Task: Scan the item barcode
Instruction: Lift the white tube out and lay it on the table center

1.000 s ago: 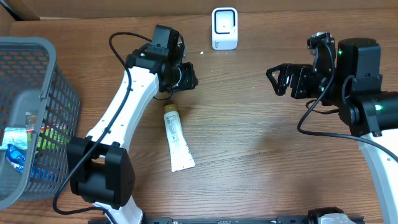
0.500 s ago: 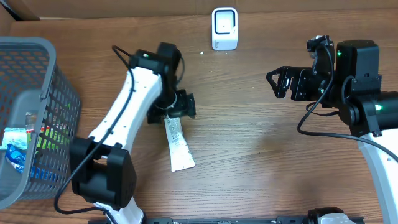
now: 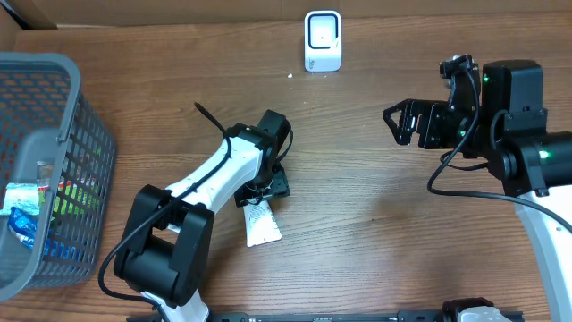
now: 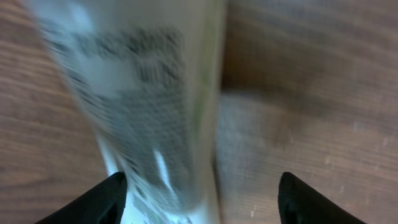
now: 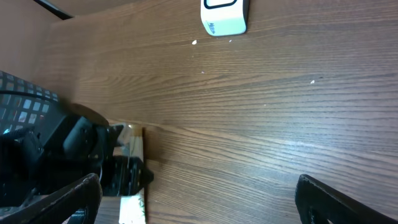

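The item is a white printed tube (image 3: 261,224) lying flat on the wooden table; only its crimped end shows past my left gripper (image 3: 265,183), which hangs low over its middle. In the left wrist view the blurred tube (image 4: 143,106) lies between the open black fingers (image 4: 106,200), close to the left one, with a gap on the right. The white barcode scanner (image 3: 323,40) stands at the table's back edge. My right gripper (image 3: 402,121) hovers open and empty far to the right; its wrist view shows the scanner (image 5: 224,17) and the tube (image 5: 132,208).
A grey mesh basket (image 3: 36,64) with several packaged goods stands at the left edge. The left arm's white link (image 3: 210,174) slants across the table between the basket and the tube.
My left gripper has travelled from the tube's cap end toward the front, and now sits over the tube's middle. The right arm has stayed still.
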`<state>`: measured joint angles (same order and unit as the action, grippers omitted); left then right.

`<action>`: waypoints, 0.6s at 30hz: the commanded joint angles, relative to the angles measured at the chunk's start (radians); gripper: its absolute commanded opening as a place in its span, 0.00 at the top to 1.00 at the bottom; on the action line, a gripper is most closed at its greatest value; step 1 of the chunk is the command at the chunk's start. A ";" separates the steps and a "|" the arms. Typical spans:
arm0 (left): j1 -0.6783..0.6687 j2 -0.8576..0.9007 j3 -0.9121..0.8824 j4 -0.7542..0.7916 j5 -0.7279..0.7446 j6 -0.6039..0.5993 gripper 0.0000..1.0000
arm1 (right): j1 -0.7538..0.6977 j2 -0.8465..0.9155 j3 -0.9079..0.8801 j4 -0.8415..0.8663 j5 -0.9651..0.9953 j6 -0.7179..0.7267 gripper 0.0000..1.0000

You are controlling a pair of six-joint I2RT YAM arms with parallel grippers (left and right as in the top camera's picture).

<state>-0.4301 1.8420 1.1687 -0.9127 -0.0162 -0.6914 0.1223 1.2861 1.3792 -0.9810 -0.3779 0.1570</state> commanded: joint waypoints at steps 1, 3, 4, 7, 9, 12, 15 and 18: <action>0.004 -0.004 -0.024 0.129 -0.055 0.079 0.59 | 0.000 0.000 0.029 0.004 -0.005 -0.004 0.00; 0.001 0.000 -0.031 0.195 -0.054 0.131 0.83 | 0.000 0.000 0.029 0.000 -0.005 -0.004 0.00; -0.002 0.002 -0.031 0.221 -0.054 0.151 0.94 | 0.000 0.000 0.029 -0.003 -0.005 -0.004 0.00; -0.005 0.002 -0.031 0.279 -0.052 0.230 0.96 | 0.000 0.000 0.029 -0.009 -0.005 -0.004 0.00; -0.005 0.002 -0.031 0.306 -0.040 0.277 0.96 | 0.000 0.000 0.029 -0.010 -0.005 -0.004 0.00; -0.005 0.002 -0.031 0.338 -0.039 0.301 0.96 | 0.000 0.001 0.029 -0.008 -0.005 -0.004 0.00; -0.005 0.002 -0.023 0.349 -0.039 0.303 0.88 | 0.000 0.001 0.029 -0.002 -0.005 -0.004 0.00; 0.000 0.001 0.022 0.320 -0.030 0.303 0.50 | 0.000 0.001 0.029 0.004 -0.005 -0.004 0.00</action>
<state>-0.4259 1.8328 1.1507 -0.5732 -0.0532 -0.4198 0.1223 1.2861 1.3792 -0.9878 -0.3782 0.1570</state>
